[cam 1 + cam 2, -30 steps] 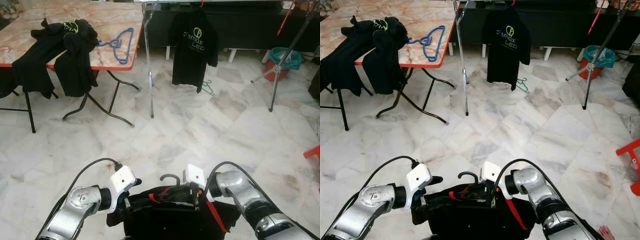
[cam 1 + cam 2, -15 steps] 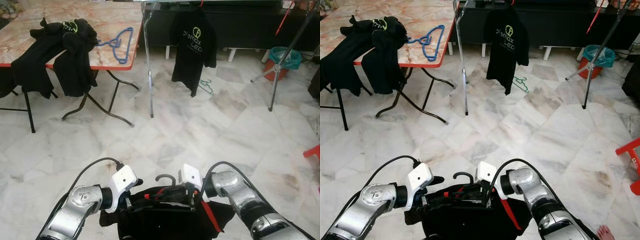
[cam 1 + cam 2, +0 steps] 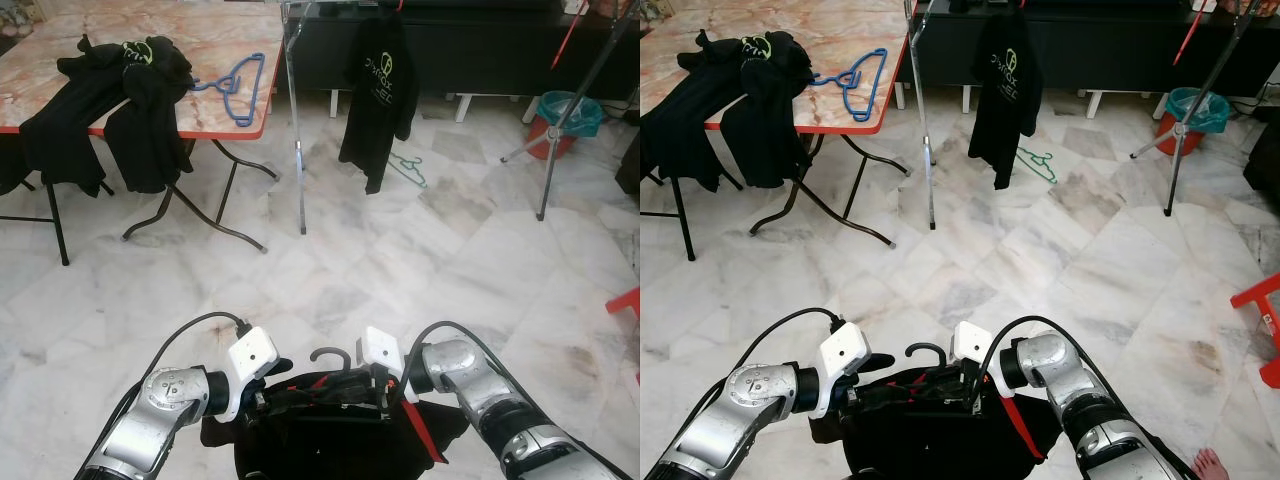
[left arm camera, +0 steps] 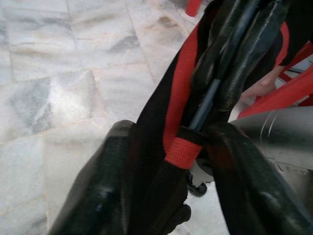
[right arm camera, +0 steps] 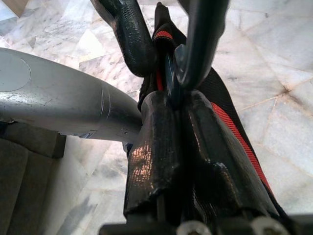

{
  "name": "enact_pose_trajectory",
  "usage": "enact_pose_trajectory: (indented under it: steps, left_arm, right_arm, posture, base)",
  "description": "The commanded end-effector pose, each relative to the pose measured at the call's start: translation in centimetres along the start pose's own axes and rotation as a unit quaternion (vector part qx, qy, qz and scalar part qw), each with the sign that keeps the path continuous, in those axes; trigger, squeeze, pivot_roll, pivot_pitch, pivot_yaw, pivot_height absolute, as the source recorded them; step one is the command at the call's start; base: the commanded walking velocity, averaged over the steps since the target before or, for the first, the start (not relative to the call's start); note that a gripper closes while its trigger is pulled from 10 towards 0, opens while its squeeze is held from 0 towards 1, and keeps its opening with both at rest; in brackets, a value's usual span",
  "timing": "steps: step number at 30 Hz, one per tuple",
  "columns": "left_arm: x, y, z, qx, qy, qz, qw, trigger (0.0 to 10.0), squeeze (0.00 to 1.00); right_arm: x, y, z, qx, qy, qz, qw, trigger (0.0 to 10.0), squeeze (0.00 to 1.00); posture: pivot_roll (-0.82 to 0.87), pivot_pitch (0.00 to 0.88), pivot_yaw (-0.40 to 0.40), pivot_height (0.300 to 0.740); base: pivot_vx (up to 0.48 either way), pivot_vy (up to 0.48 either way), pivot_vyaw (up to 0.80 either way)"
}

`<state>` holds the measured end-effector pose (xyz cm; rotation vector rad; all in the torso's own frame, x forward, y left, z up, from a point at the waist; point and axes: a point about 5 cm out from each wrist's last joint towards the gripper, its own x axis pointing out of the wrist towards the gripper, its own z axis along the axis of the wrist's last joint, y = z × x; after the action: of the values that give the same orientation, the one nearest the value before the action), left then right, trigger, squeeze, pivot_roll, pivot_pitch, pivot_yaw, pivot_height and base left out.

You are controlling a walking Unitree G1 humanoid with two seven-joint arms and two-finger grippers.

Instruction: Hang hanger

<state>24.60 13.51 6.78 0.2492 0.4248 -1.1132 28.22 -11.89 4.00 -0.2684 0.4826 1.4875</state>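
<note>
so the hanger [image 3: 330, 357] with the black garment [image 3: 330, 440] on it is held low in front of the robot, between the two arms, way short of the rack pole [image 3: 297, 120] across the marble floor [image 3: 400, 260]; left tool [image 4: 166, 161] is open around one end of it, you can see red trim and a thin dark bar between its parted fingers [image 4: 102, 186]; right tool [image 5: 176, 127] is closed tight on the fabric and bar right under the hook; my guess is the whole thing is light, the frame stiff but the cloth floppy and a bit slidey, so gripping the bar through the fabric near both shoulders seems right, leaving the hook free to catch the rail; hard to tell stuff: the top rail of the rack is cut off at the frame edge above the shirt already hanging [image 3: 378, 90], the garment's lower part runs out of the picture, and I can't make out the hanger's full shape under the cloth; spare blue hangers [image 3: 235, 85] sit on the worktop [image 3: 230, 40]
</note>
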Motion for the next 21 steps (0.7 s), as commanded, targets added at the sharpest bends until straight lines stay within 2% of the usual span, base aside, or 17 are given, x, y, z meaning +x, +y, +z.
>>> enact_pose_trajectory:
  steps: [1,2,3,7,8,12,14,15,18,19,21]
  left_arm:
    - [-0.07,-0.2,-0.55,-0.013,0.01,-0.009,1.0,4.5,0.0]
    - [-0.07,-0.2,-0.55,-0.013,0.01,-0.009,1.0,4.5,0.0]
    - [-0.1,-0.24,-0.61,-0.014,0.012,-0.012,1.0,10.0,0.0]
    - [-0.22,-0.37,-0.91,-0.015,0.021,-0.018,1.0,10.0,0.0]
    - [-0.22,-0.34,-0.9,-0.015,0.02,-0.017,1.0,9.6,0.0]
    - [-0.2,-0.3,-0.93,-0.016,0.022,-0.018,0.999,9.5,0.0]
    - [-0.19,-0.25,-0.91,-0.016,0.021,-0.016,1.0,9.2,0.0]
    - [-0.19,-0.21,-0.91,-0.015,0.022,-0.015,1.0,8.2,0.0]
    - [-0.2,-0.2,-0.9,-0.015,0.022,-0.015,1.0,8.2,0.0]
    - [-0.21,-0.2,-0.89,-0.015,0.022,-0.015,1.0,7.6,0.0]
    - [-0.2,-0.18,-0.87,-0.016,0.022,-0.015,1.0,7.6,0.0]
  right_arm:
    - [-0.27,-0.59,1.1,-0.017,-0.011,-0.004,1.0,10.0,0.0]
    - [-0.27,-0.59,1.1,-0.017,-0.011,-0.004,1.0,10.0,0.0]
    - [-0.33,-0.64,1.1,-0.017,-0.01,-0.006,1.0,10.0,0.0]
    - [-0.56,-0.72,1.09,-0.017,-0.008,-0.007,1.0,10.0,0.0]
    - [-0.6,-0.75,1.08,-0.017,-0.008,-0.008,1.0,10.0,0.0]
    - [-0.59,-0.75,1.04,-0.015,-0.007,-0.01,1.0,10.0,0.0]
    - [-0.53,-0.68,1.01,-0.014,-0.009,-0.007,1.0,10.0,0.0]
    - [-0.46,-0.62,0.95,-0.013,-0.008,-0.006,1.0,10.0,0.0]
    - [-0.45,-0.61,0.93,-0.013,-0.007,-0.006,1.0,10.0,0.0]
    - [-0.43,-0.6,0.93,-0.013,-0.008,-0.006,1.0,10.0,0.0]
    - [-0.42,-0.61,0.94,-0.013,-0.008,-0.006,1.0,10.0,0.0]
  posture:
    - [0.09,0.115,-0.01,0.74]
    - [0.09,0.115,-0.01,0.74]
    - [0.09,0.115,-0.01,0.74]
    - [0.09,0.114,-0.01,0.74]
    - [0.09,0.114,-0.009,0.74]
    - [0.09,0.114,-0.008,0.74]
    - [0.09,0.114,-0.008,0.74]
    - [0.09,0.114,-0.009,0.74]
    - [0.09,0.114,-0.009,0.74]
    - [0.09,0.115,-0.008,0.74]
    - [0.09,0.115,-0.008,0.74]
  base:
    - [0.0,0.0,0.0]
    - [0.0,0.0,0.0]
    - [0.0,0.0,0.0]
    - [0.0,0.0,0.0]
    - [0.0,0.0,0.0]
    - [0.0,0.0,0.0]
    - [0.0,0.0,0.0]
    - [0.0,0.0,0.0]
    - [0.0,0.0,0.0]
    - [0.0,0.0,0.0]
    - [0.0,0.0,0.0]
